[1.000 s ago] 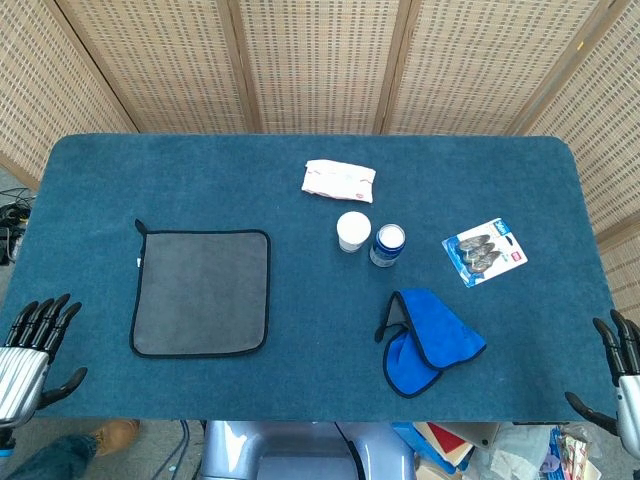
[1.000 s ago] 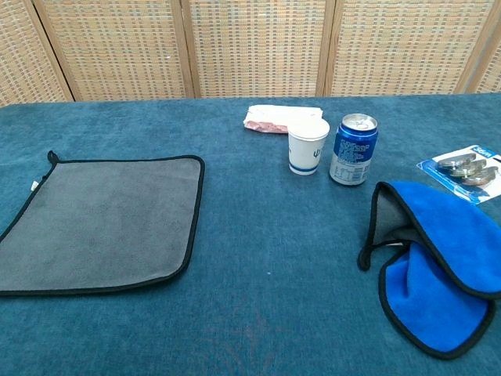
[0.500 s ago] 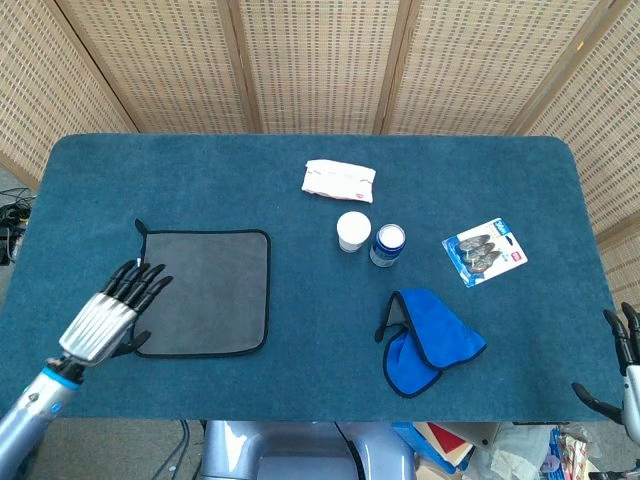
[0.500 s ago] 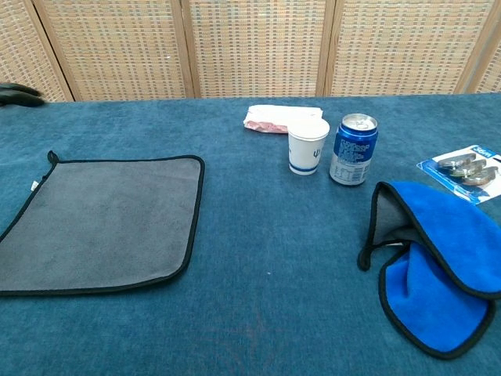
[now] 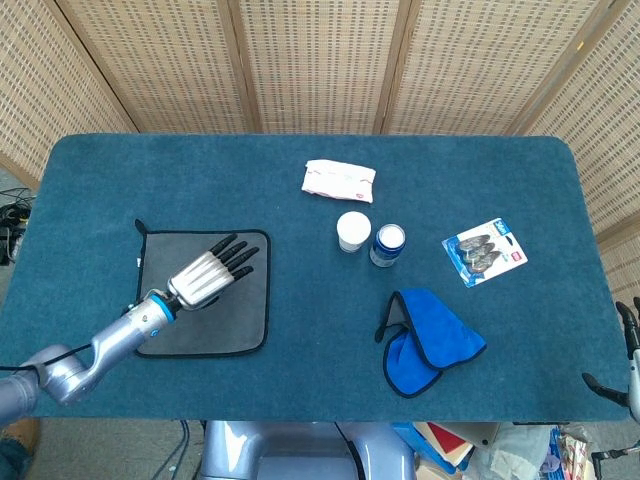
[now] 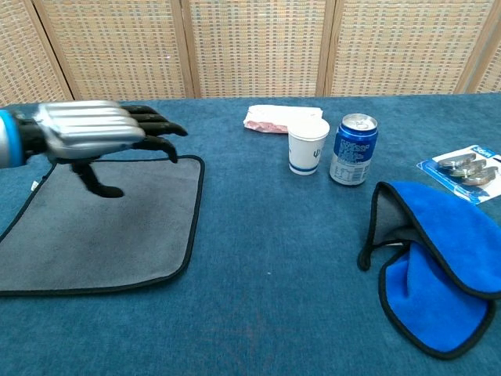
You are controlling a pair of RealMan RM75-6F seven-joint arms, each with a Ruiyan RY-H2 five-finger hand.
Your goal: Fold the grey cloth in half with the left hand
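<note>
The grey cloth (image 5: 240, 320) (image 6: 117, 235) with its black hem lies flat and unfolded on the left of the blue table. My left hand (image 5: 210, 272) (image 6: 94, 135) hovers over the cloth's middle, palm down, fingers spread and pointing toward the cloth's right edge; it holds nothing. My right hand (image 5: 632, 350) shows only as a few fingers at the lower right edge of the head view, off the table and empty.
A white paper cup (image 5: 353, 231) (image 6: 308, 146) and a blue can (image 5: 388, 244) (image 6: 352, 149) stand mid-table. A white packet (image 5: 338, 179) (image 6: 278, 117) lies behind them. A folded blue cloth (image 5: 428, 340) (image 6: 438, 266) and a blister pack (image 5: 484, 252) (image 6: 466, 167) lie at the right.
My left hand has swung in from the table's left front edge to above the middle of the grey cloth. The cloth has not moved. The right hand has shifted further right at the frame edge.
</note>
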